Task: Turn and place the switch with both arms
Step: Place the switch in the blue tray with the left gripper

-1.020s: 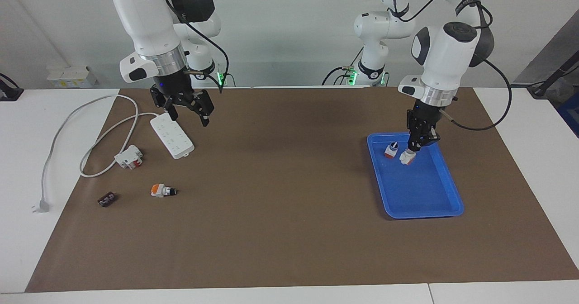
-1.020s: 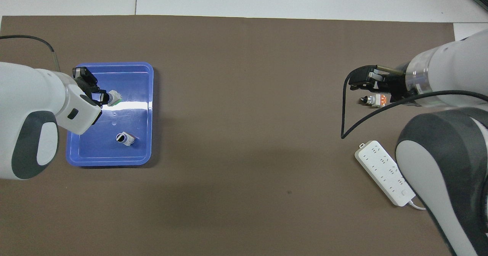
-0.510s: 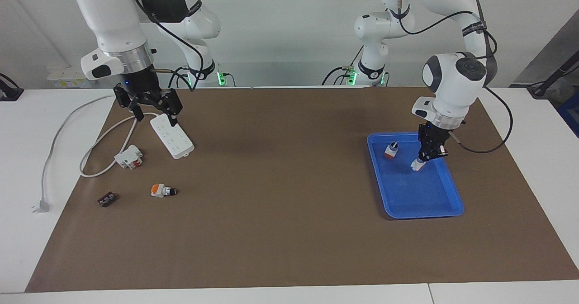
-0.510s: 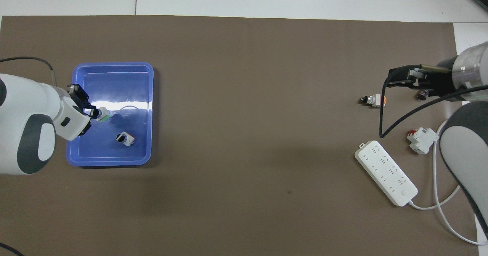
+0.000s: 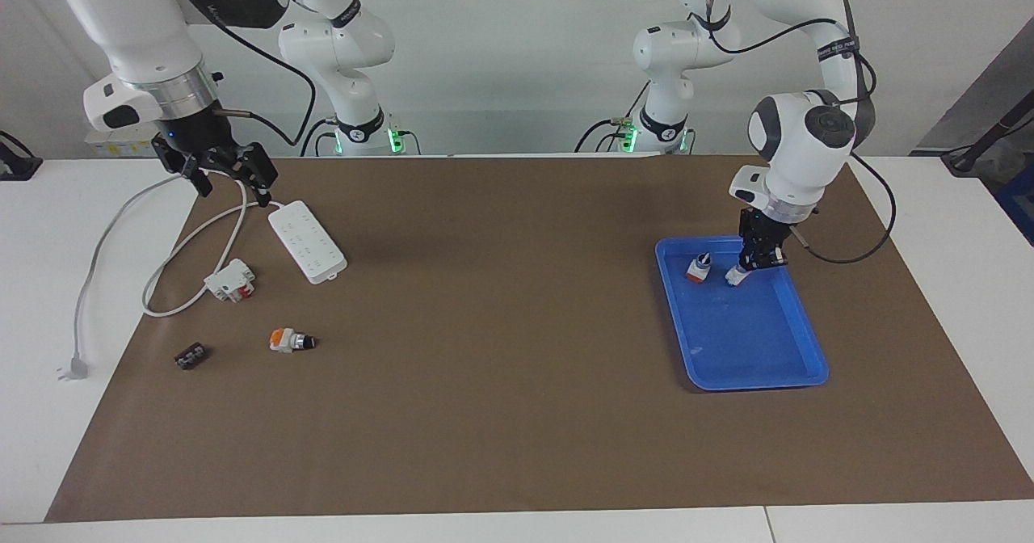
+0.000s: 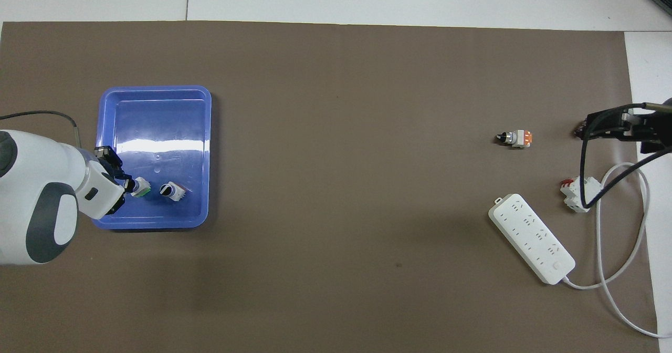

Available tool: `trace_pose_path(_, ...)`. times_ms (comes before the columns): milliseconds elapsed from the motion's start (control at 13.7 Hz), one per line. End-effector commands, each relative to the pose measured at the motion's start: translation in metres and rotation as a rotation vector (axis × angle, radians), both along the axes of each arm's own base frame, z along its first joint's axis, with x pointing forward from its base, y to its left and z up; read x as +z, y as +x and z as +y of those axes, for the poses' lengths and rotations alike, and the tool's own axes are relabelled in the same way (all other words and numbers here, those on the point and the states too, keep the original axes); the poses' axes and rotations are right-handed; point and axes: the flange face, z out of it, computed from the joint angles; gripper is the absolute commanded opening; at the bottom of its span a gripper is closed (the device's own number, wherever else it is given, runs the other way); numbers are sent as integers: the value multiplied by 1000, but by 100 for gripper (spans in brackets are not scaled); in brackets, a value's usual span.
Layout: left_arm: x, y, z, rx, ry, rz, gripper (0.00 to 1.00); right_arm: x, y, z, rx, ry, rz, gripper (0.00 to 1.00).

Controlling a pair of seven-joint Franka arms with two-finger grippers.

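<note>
Switch (image 5: 736,275), green-ended: lowered into blue tray (image 5: 775,373) beside red-ended one, left gripper (image 5: 755,262) on its knob, grip just loosening; right gripper (image 5: 229,178) spread, withdrawn over cable; placement nearly finished.

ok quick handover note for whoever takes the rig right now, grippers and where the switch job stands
Left gripper: down in the blue plastic tray, at the knob end of the white rotary switch with the green end; gripping or released, unclear.
Right gripper: jaws open, empty, raised near the white power strip; still moving away.
Done: switch looks set down in the tray beside the red-ended switch.
Left: confirm release, lift the left arm away.
</note>
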Motion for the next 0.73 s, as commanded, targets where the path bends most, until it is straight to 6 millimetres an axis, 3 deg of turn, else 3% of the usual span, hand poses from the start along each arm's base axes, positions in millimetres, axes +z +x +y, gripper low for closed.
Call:
trace_pose_path(0,7,-8,5,18,16,2,76,9,-5,8,51,-14,2,100)
trace_pose_path(73,6,-9,4,48,14,3,94,12,-7,7,94,-20,18,100)
trace_pose_path(146,6,-9,4,124,14,2,99,17,-8,6,124,-27,29,100)
trace_pose_path(219,7,-9,4,175,14,1,99,23,-10,-3,111,-12,42,100)
trace_pose_path(364,9,-8,4,258,13,-9,99,30,-14,-2,240,-109,89,100)
trace_pose_path(656,14,-7,-3,617,3,-49,99,31,-14,0,163,-21,78,100)
